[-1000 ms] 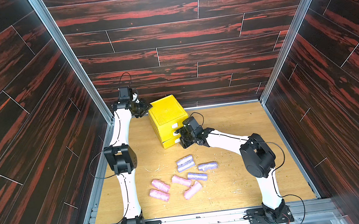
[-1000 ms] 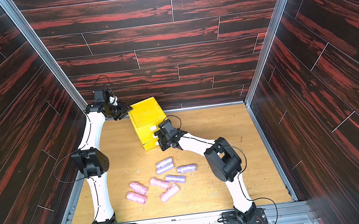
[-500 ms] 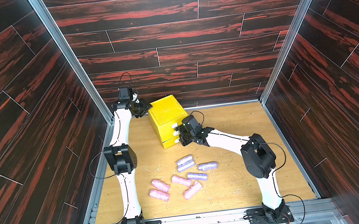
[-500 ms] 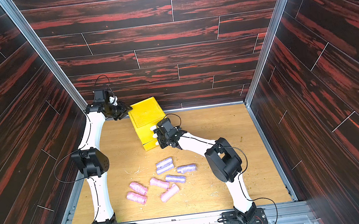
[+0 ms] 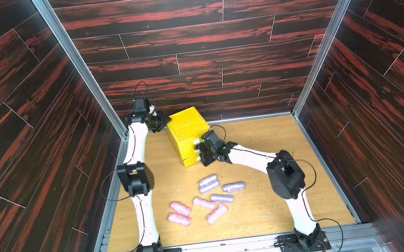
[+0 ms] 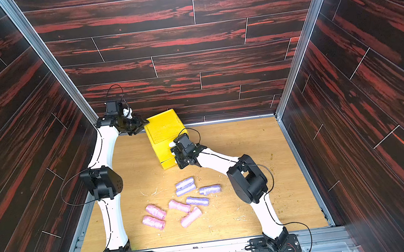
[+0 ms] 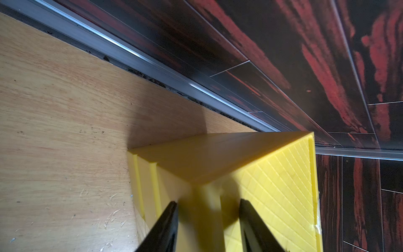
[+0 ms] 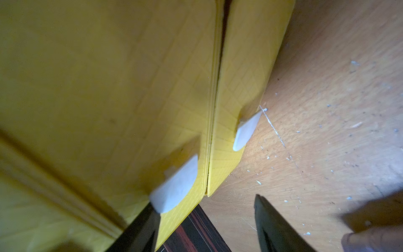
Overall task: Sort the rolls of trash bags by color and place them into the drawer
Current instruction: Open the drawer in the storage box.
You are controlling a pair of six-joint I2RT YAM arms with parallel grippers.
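The yellow drawer chest (image 5: 186, 127) stands on the bench (image 5: 269, 201) close to its far edge, toward the far left corner, and is turned at an angle to that edge. Its faces bear a moulded lattice of crossing lines.

The left pincer (image 5: 165, 122) is at the chest's rear upper corner. In the left wrist view its jaws (image 7: 209, 203) stand apart astride that corner, one on either face. Whether they press on the plastic I cannot tell, as the contact is blurred.

The right pincer (image 5: 201, 154) is at the chest's front, level with the white tabs. In the right wrist view its jaws (image 8: 204, 203) are apart and grip nothing. One finger (image 8: 144, 222) lies against the middle tab (image 8: 174, 185), and the other hangs over bare bench. The lower tab (image 8: 246, 131) is untouched. A narrow dark gap runs between the lowest drawer front and the one above it.

Eight rolls lie on their sides in a loose cluster near the middle of the bench, well apart from the chest. The four lavender rolls (image 5: 208, 180) are toward the far side of the cluster, two of them touching side by side. The four pink rolls (image 5: 181, 208) are toward the near edge.

Pale specks and shavings (image 5: 174, 189) are scattered over the bench.
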